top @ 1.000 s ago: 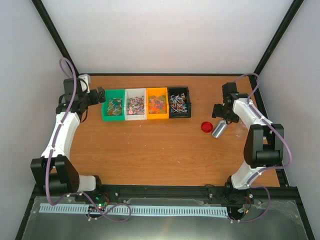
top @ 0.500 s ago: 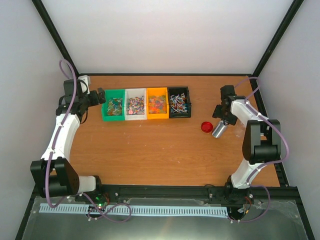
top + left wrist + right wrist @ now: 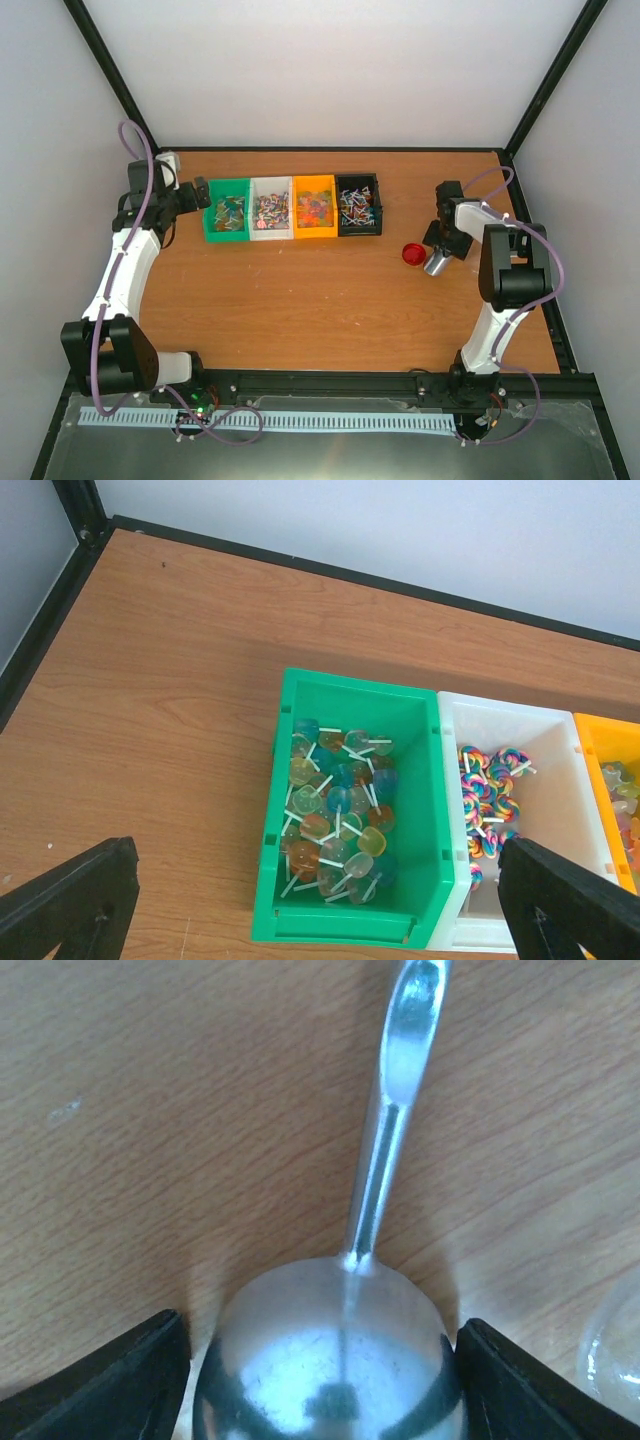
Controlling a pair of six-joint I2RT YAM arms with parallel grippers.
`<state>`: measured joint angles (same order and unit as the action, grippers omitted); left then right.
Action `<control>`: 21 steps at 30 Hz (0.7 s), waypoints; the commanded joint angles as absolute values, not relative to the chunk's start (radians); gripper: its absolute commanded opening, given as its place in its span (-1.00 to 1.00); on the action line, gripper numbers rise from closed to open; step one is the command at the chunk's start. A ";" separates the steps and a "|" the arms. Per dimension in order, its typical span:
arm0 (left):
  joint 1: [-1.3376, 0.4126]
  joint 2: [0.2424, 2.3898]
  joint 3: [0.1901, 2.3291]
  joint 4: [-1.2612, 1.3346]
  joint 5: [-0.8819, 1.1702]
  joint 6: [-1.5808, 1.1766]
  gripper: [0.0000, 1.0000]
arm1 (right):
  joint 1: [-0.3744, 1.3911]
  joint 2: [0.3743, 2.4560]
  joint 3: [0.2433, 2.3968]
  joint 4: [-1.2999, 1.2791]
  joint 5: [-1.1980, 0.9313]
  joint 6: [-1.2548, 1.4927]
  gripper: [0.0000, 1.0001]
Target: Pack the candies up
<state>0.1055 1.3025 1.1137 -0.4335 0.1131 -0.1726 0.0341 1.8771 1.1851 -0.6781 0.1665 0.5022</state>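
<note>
Table: brown wood-grain table (image 3: pixel 330 310) with white walls around it; everything below sits on it.
Left arm: white-and-black left arm (image 3: pixel 125 265) reaches up the left side, wrist bent toward the bin row. The left gripper (image 3: pixel 315 865) hangs just left of the green bin, by its far end, fingers spread wide and holding nothing.
Right arm: white-and-black right arm (image 3: pixel 470 215) is folded back tightly, wrist pointing down. The right gripper (image 3: pixel 318 1345) straddles the scoop's bowl with a finger close on each side. I cannot tell whether the pads press it.
Bins: four plastic bins touch in a row at the far middle: green (image 3: pixel 430 810), white (image 3: pixel 560 770), orange (image 3: pixel 314 236), black (image 3: pixel 358 232).
Scoop: silver metal scoop (image 3: pixel 330 1390) lies on the table to the right of the bins, its thin handle pointing away from the wrist.
Lid: red round lid (image 3: pixel 411 253) lies just beside the scoop, on the side nearer the bins.
Candies: small mixed-colour candies (image 3: pixel 335 820) heaped in all four bins, on white sticks in all but the orange one.
Handling: they are probably light, hard and loose. The sticks may tangle, and a heap should spill easily.
Hold: they are better lifted by scooping under the heap than pinched singly. The scoop looks easier to grip at the bowl's sides than by its slick handle.
</note>
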 commanded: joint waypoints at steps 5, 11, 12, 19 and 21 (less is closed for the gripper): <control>0.099 1.287 1.114 -0.417 0.097 -0.192 1.00 | 0.031 1.907 1.189 -0.674 0.148 0.542 0.15; 0.100 1.294 1.115 -0.421 0.103 -0.180 1.00 | 0.032 1.823 1.221 -0.693 0.127 0.546 0.06; 0.099 1.294 1.115 -0.422 0.110 -0.172 1.00 | 0.031 1.804 1.224 -0.690 0.119 0.543 0.06; 0.100 1.271 1.116 -0.440 0.303 -0.053 1.00 | 0.031 1.639 1.215 -0.575 -0.041 0.506 0.05; 0.100 1.259 1.126 -0.459 0.443 0.002 1.00 | 0.031 1.586 1.223 -0.521 -0.115 0.501 0.06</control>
